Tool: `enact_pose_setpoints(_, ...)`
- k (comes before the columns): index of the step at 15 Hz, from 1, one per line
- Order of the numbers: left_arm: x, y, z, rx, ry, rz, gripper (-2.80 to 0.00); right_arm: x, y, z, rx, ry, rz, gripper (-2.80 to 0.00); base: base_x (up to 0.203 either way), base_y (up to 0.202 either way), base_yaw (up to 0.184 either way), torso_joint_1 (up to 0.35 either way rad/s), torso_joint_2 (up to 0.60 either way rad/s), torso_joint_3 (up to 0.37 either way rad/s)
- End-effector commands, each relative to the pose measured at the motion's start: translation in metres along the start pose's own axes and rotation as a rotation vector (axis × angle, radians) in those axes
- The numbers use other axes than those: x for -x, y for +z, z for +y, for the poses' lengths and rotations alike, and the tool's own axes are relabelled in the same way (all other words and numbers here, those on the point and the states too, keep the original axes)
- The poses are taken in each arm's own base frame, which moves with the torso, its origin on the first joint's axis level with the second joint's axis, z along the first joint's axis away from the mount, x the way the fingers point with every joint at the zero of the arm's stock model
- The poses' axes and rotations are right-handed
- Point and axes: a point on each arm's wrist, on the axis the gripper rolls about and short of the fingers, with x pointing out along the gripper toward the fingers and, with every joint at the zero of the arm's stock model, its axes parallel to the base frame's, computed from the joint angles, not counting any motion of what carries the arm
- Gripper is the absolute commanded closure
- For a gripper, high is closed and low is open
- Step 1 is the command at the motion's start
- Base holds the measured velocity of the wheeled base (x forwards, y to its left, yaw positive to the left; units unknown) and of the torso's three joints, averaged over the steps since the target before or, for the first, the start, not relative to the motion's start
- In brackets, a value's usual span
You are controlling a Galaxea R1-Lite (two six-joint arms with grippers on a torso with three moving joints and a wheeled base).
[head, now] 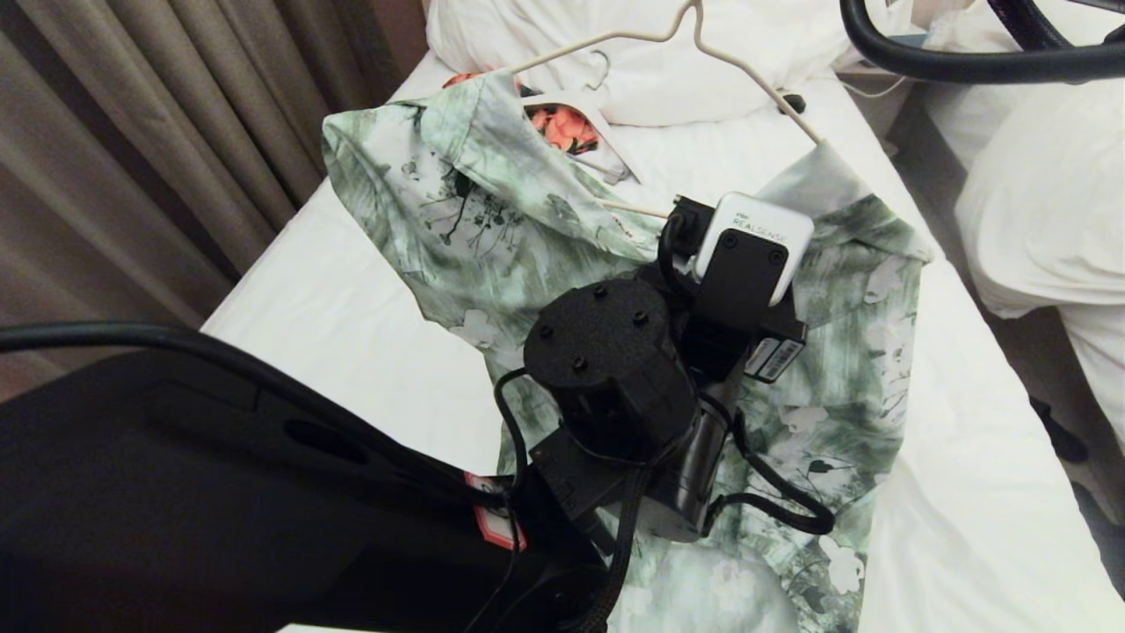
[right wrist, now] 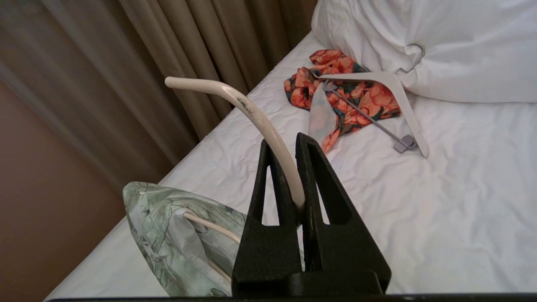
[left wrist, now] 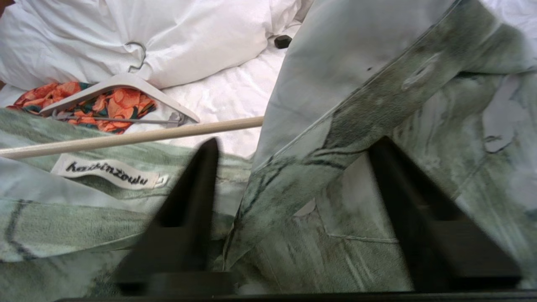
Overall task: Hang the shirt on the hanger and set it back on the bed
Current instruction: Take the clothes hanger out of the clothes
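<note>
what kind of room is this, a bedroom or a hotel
Most likely a hotel-style twin bedroom: a made bed with a white sheet and a big pillow, a second bed with a heaped duvet close beside it, and long brown curtains along the wall.

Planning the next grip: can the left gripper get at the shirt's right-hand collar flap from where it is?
Probably yes. The left gripper hovers right over the shirt, fingers apart with the collar flap between them; nothing lies in between. The right gripper is shut on the hanger, holding it up.
</note>
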Motion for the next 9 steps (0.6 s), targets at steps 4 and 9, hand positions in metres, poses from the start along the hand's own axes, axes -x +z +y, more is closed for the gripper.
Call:
enact_pose_setpoints(4,-0.001,0.006,0.003,0.012,0.015,-0.018,0.00,0.000,0.000,0.000,0.000,-0.002,-0.001,0.00,0.000,0.000,0.000,0.000,0.00,0.000)
enact_pose_setpoints(9,0.004,0.030,0.016,0.047,0.035,-0.059,0.00,-0.005,-0.006,0.000,0.004,-0.007,0.014,0.00,0.000,0.000,0.000,0.000,0.00,0.000)
